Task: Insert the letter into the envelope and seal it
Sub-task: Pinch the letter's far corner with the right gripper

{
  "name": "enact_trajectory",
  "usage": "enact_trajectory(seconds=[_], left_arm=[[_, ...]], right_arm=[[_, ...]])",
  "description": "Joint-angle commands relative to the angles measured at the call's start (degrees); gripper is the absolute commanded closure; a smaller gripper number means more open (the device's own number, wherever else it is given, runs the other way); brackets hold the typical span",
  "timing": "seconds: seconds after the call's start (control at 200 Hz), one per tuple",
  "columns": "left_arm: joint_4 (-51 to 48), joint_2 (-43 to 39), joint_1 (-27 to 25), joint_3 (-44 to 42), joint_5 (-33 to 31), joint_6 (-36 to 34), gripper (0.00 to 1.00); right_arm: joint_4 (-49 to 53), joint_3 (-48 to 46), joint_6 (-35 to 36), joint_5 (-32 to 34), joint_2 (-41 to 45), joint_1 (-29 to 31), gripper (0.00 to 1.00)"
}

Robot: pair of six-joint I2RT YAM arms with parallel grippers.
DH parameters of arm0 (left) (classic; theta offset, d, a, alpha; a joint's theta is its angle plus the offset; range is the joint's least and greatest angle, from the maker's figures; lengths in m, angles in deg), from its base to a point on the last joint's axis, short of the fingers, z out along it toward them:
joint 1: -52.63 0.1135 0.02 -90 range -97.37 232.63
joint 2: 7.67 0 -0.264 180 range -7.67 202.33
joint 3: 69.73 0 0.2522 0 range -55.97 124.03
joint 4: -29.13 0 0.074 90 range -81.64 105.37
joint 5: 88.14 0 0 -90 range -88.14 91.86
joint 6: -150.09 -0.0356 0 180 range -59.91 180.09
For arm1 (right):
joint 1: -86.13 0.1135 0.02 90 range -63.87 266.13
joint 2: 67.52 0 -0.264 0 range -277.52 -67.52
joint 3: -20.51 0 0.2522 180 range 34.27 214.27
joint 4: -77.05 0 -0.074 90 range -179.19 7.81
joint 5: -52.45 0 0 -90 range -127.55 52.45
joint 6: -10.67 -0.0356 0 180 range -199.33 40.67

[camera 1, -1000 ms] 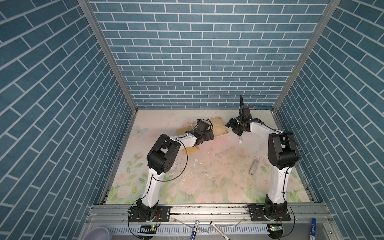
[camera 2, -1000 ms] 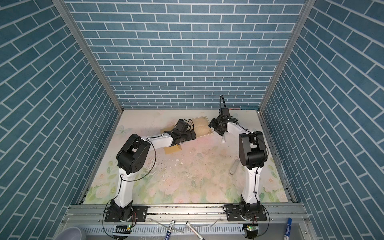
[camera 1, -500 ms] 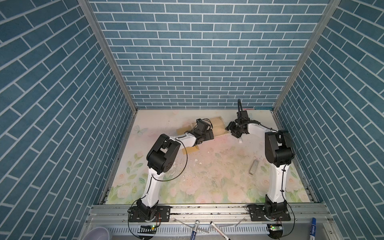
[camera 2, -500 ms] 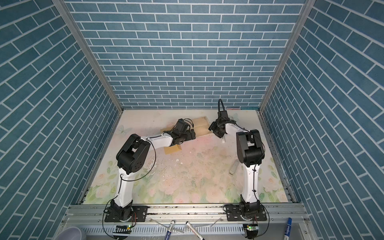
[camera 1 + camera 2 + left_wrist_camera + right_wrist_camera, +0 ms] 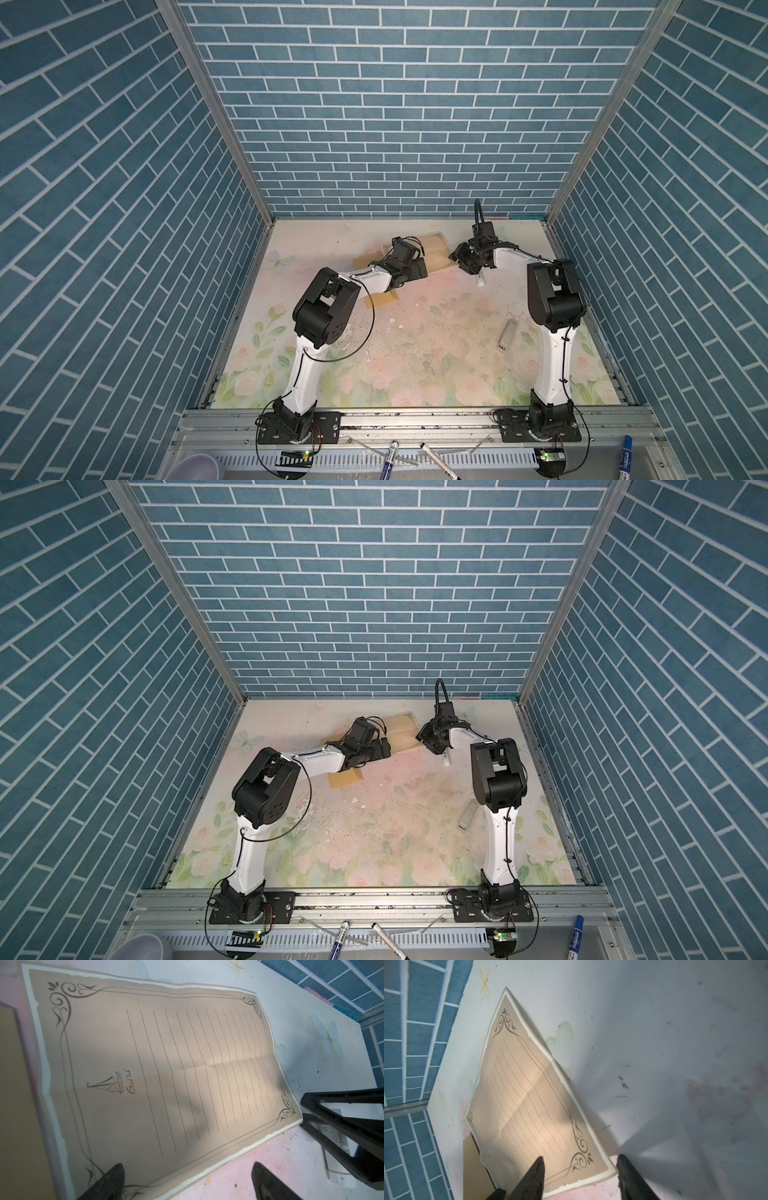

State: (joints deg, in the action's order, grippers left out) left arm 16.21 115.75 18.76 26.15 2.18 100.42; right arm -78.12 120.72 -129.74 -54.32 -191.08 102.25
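The letter [image 5: 435, 254] [image 5: 401, 730], a cream sheet with a dark ornamental border, lies flat at the back middle of the table. The golden-tan envelope [image 5: 380, 299] [image 5: 344, 779] lies under my left forearm, mostly hidden. My left gripper [image 5: 187, 1169] [image 5: 419, 269] is open over the letter's [image 5: 166, 1076] near left corner, one finger above the sheet, the other above bare table. My right gripper [image 5: 581, 1163] [image 5: 456, 258] is open and straddles the letter's [image 5: 529, 1105] right corner, which sits between its fingers. An edge of the envelope [image 5: 473, 1159] shows beyond the sheet.
A small white tube [image 5: 480, 281] lies just in front of my right gripper. A grey stick-shaped object [image 5: 508, 334] rests near the right arm's base. Blue brick walls close in three sides. Markers [image 5: 388, 457] and a pale cup [image 5: 193, 467] sit on the front rail.
My right gripper has moved left and down to the letter's right corner, and its jaws have narrowed. The left arm and the letter have not moved.
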Motion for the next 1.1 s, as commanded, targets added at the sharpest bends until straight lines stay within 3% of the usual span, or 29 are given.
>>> enact_trajectory(seconds=[0.0,0.465,1.095], left_arm=[[-2.33,1.73,0.38,-1.16,1.09,0.71,0.04],[-1.9,2.67,0.6,-0.97,2.22,0.86,0.04],[-2.24,2.85,0.6,-0.01,2.76,1.22,0.04]], right_arm=[[-4.59,-2.63,-3.43,-1.63,-1.0,0.29,0.45],[-13.79,-5.02,-6.8,-2.34,-1.68,0.31,0.6],[-15.77,-4.87,-5.54,-1.15,-3.8,0.17,0.97]])
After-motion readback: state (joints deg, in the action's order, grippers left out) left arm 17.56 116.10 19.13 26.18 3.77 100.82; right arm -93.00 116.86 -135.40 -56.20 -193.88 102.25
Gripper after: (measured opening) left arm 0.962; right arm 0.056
